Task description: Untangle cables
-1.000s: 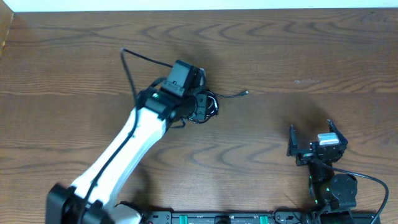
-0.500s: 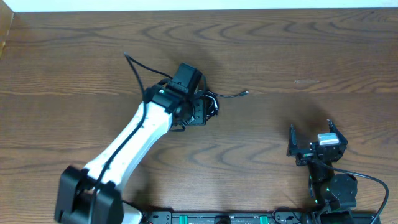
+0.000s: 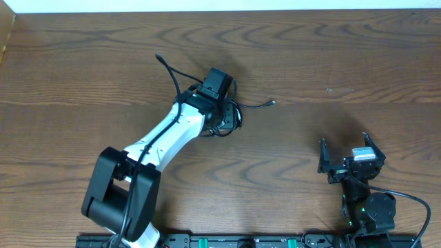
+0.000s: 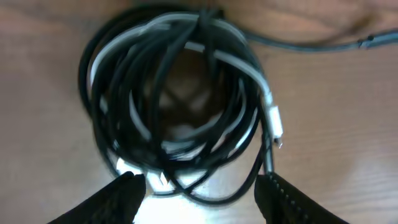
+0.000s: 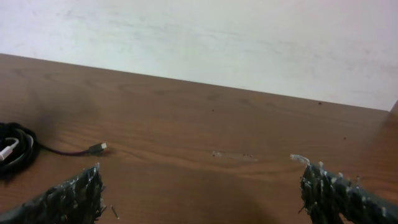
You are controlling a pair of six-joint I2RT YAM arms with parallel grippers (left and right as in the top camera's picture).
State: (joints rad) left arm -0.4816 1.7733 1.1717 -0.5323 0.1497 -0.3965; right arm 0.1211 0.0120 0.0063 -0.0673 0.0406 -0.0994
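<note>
Overhead view: the cables (image 3: 229, 118) lie as one coiled bundle on the wooden table (image 3: 344, 62), just toward 11 o'clock from its centre. The left arm (image 3: 162, 141) reaches up from 7 o'clock and its wrist covers most of the coil. One black strand (image 3: 172, 72), the robot's own cable, passes over the arm. A black tail (image 3: 258, 105) runs toward 3 o'clock and ends in a small plug. Left wrist view: the left claw (image 4: 200, 190) is spread, with nothing pinched. The lower edge of the cables (image 4: 180, 106) sits between the two fingertips (image 4: 127, 186). Whether they touch it cannot be told. Inside the black loops a white cord (image 4: 249, 68) curves round, its plug end at 3 o'clock of the coil. Right claw (image 3: 346, 146): well apart from the bundle, at 4 o'clock of the table, spread wide and holding nothing. Right wrist view: the right claw (image 5: 205, 199) faces bare wood and a white wall (image 5: 217, 37), with the cables (image 5: 15, 152) at 9 o'clock.
</note>
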